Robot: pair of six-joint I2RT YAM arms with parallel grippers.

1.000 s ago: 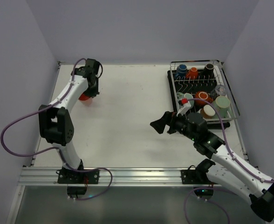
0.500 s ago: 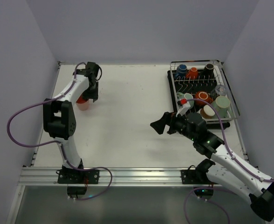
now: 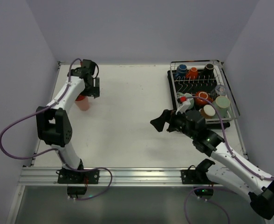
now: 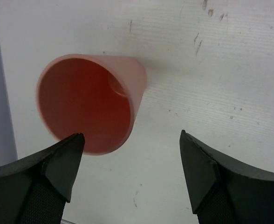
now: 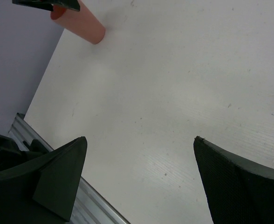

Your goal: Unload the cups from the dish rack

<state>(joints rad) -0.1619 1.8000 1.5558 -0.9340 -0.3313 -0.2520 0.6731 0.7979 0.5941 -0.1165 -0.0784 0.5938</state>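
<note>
The salmon-pink tumbler [image 3: 82, 103] stands upright on the white table at the far left, mouth up, also seen in the left wrist view [image 4: 91, 102] and the right wrist view [image 5: 84, 24]. My left gripper [image 3: 91, 88] hovers just over and beside it, open, with nothing between its fingers [image 4: 130, 140]. The dish rack [image 3: 230, 100] sits at the far right and holds several cups: blue [image 3: 181, 71], orange [image 3: 192, 73], black [image 3: 208, 69], pale green [image 3: 222, 103] and others. My right gripper [image 3: 159, 124] hangs open over bare table [image 5: 139, 140], left of the rack.
Walls close off the left, back and right sides. An aluminium rail [image 3: 127, 175] runs along the near table edge, also in the right wrist view [image 5: 88, 205]. The right arm's white and red cable plug [image 3: 185, 101] lies over the rack's near left corner.
My left gripper has gone from shut on the tumbler to open, letting it go on the table, and has drawn slightly away. The right arm has barely moved.
</note>
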